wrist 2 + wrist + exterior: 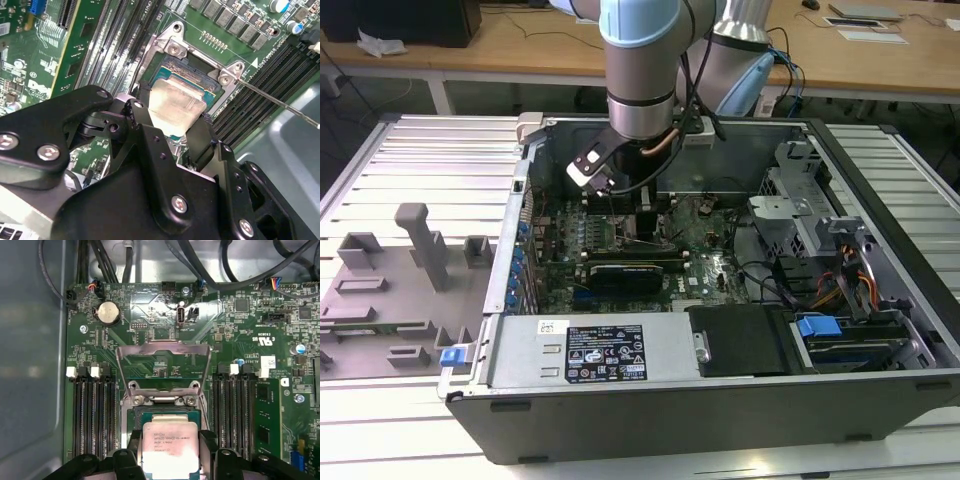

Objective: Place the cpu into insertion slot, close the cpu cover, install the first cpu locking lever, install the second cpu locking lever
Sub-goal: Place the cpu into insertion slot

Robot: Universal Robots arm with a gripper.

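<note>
The cpu has a smooth, satin silvery metal top; the gripper at its sides has matt black fingers. Beyond the cpu, the cpu cover is thin bare metal with a dull shine; the motherboard is glossy green; the coin cell is polished metal.

The cpu, a flat square chip with a silvery-grey lid and pale rim, is pinched at two opposite edges by the gripper and sits level over the insertion slot. A strip of the slot's dark contact field shows past the chip's far edge in both wrist views. We cannot tell whether the chip is already seated or just above the socket. The cpu cover, a thin silvery frame with a cut-out window, stands swung open behind the socket on its hinge. One locking lever, a thin wire rod, angles away from the socket's corner, unlatched.
</note>
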